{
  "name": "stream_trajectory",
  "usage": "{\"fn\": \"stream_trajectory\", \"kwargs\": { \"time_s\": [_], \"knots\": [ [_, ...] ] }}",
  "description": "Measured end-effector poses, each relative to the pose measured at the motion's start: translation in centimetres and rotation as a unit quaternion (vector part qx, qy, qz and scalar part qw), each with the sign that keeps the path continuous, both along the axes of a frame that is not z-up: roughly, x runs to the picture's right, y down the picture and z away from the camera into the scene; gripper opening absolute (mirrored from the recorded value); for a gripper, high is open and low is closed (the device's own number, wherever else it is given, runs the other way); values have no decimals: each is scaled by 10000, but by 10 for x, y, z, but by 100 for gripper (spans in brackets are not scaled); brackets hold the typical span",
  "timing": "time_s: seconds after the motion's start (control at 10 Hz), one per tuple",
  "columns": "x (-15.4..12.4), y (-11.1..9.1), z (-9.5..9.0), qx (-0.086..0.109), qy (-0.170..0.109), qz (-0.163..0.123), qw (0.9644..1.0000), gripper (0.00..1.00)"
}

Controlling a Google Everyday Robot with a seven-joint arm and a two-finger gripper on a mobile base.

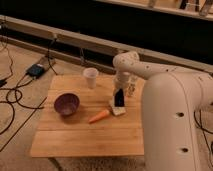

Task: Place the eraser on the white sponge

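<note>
Camera view: jaws (indistinct) atop upright eraser [119, 98] over white sponge [118, 111].

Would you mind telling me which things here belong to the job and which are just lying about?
Job: flat black rectangular eraser, upright at the small off-white sponge block; the gripper directly above the eraser.
Lying about: orange carrot, purple bowl, white paper cup, all on the wooden table.

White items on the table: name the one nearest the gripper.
The white sponge, the low block by the carrot, right below the gripper holding the eraser; the paper cup stands farther left.
</note>
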State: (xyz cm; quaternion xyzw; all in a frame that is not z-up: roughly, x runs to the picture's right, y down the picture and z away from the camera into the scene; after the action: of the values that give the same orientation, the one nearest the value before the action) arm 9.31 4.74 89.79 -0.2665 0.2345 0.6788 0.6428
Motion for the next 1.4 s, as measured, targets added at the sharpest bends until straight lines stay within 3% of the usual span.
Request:
{"fn": "stream_trajectory", "kwargs": {
  "time_s": [0.7, 0.8, 1.2, 1.3, 1.4],
  "knots": [
    [-5, 28, 7, -322, -129, -6, 9994, 1],
    [-6, 32, 8, -359, -139, -31, 9993, 5],
    [-8, 39, 13, -440, -169, -41, 9989, 47],
    [-9, 40, 13, -444, -176, -19, 9989, 61],
    [-8, 40, 14, -442, -178, -6, 9989, 68]
  ]
}}
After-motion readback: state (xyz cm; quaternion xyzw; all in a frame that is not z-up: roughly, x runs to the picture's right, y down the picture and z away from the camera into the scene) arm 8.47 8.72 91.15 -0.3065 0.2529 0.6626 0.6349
